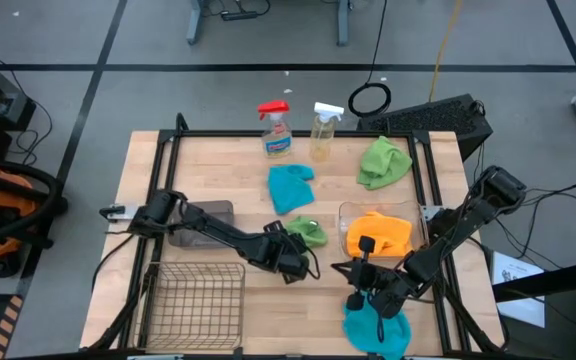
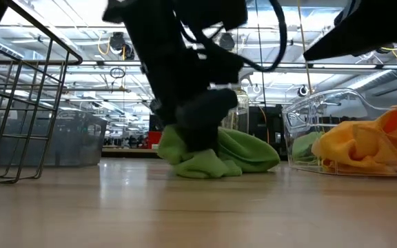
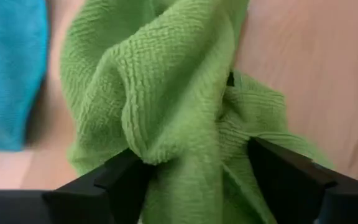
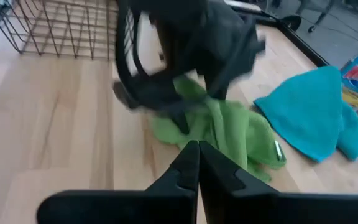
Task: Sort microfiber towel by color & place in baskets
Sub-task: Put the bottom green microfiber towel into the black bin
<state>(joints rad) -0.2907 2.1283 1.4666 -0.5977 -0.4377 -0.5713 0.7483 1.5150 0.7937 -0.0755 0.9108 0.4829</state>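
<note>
Here the left tool is straddling a green towel on the table — fingers apart, the cloth bunching between them.

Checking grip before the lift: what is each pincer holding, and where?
The left pincer straddles a raised fold of the green cloth, not clamped. The right pincer is shut, empty.
</note>
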